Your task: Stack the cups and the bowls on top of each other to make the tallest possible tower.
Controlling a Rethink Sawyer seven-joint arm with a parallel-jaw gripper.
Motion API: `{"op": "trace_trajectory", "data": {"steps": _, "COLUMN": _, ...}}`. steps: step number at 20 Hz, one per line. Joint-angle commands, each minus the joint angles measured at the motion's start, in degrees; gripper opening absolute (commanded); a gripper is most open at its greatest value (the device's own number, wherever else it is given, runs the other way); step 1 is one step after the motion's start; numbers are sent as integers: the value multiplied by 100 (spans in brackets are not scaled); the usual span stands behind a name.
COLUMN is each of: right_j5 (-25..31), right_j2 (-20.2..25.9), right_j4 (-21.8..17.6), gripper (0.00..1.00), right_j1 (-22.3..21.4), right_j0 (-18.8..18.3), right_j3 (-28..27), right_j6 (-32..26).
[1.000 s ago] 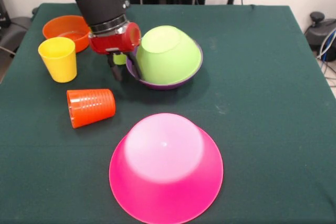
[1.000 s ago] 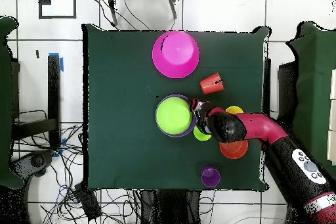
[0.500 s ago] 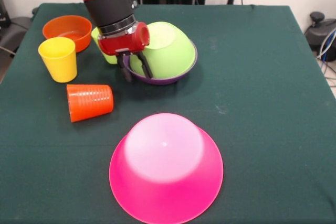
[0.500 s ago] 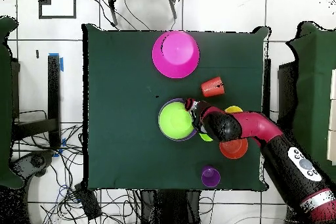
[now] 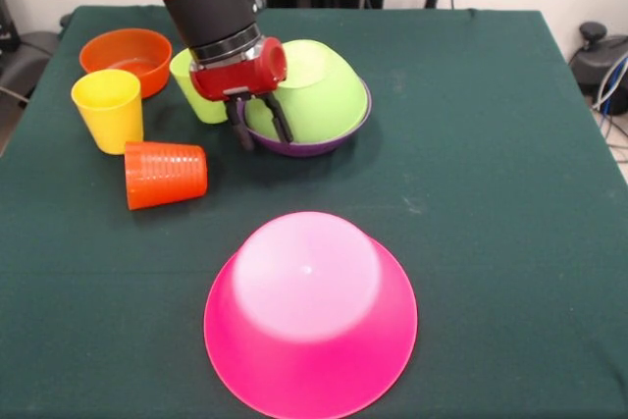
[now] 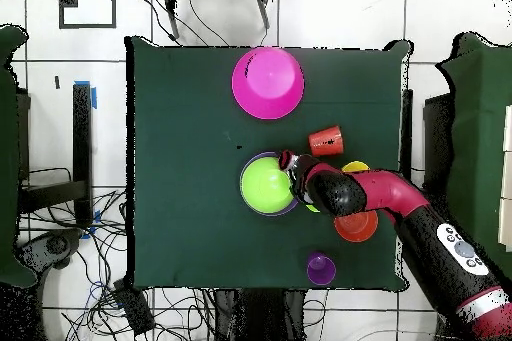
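Behind the red wrist, most of the lime green cup (image 5: 199,86) was hidden in the front view, and only a sliver of it showed from overhead; the purple bowl (image 5: 324,140) showed just its rim under the upturned lime green bowl (image 5: 314,91) tilted inside it. The yellow cup (image 6: 355,167) was largely covered by the arm from above. The gripper (image 5: 260,126) stood at the rim of the purple bowl with its two dark fingers (image 5: 280,121) parted, one on the green bowl's side and one outside the rim; whether they pinched the rim could not be told.

The table (image 5: 491,193) wore a dark green cloth and stood on a white tiled floor with cables lying about. On it, largest first: the pink bowl (image 5: 310,311) upside down at the near side, the nested green and purple bowls mid-table, the orange bowl (image 5: 126,53) upright, the orange-red cup (image 5: 165,175) on its side, and a purple cup (image 6: 321,268) near the edge.

Since a second earlier the gripper and the nested bowls had shifted slightly, uncovering more of the green cup, and the orange-red cup had rolled a little
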Motion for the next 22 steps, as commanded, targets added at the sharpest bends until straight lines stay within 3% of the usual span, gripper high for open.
{"op": "trace_trajectory", "data": {"steps": 1, "right_j5": 943, "right_j2": 82, "right_j4": -131, "gripper": 100, "right_j1": 30, "right_j0": 141, "right_j3": 175, "right_j6": -1844}}
{"op": "trace_trajectory", "data": {"steps": 4, "right_j5": 945, "right_j2": 91, "right_j4": -89, "gripper": 100, "right_j1": -114, "right_j0": 118, "right_j3": 245, "right_j6": -1703}}
{"op": "trace_trajectory", "data": {"steps": 6, "right_j5": 814, "right_j2": 68, "right_j4": -36, "gripper": 100, "right_j1": -420, "right_j0": 144, "right_j3": 375, "right_j6": -1317}}
{"op": "trace_trajectory", "data": {"steps": 9, "right_j5": 471, "right_j2": -134, "right_j4": 172, "gripper": 100, "right_j1": -1269, "right_j0": 361, "right_j3": 773, "right_j6": -153}}
{"op": "trace_trajectory", "data": {"steps": 11, "right_j5": 292, "right_j2": -237, "right_j4": 314, "gripper": 100, "right_j1": -1636, "right_j0": 445, "right_j3": 926, "right_j6": 309}}
{"op": "trace_trajectory", "data": {"steps": 18, "right_j5": 616, "right_j2": -119, "right_j4": 664, "gripper": 100, "right_j1": -1692, "right_j0": 382, "right_j3": 849, "right_j6": -216}}
{"op": "trace_trajectory", "data": {"steps": 22, "right_j5": 553, "right_j2": -170, "right_j4": 510, "gripper": 100, "right_j1": -1663, "right_j0": 439, "right_j3": 811, "right_j6": -512}}
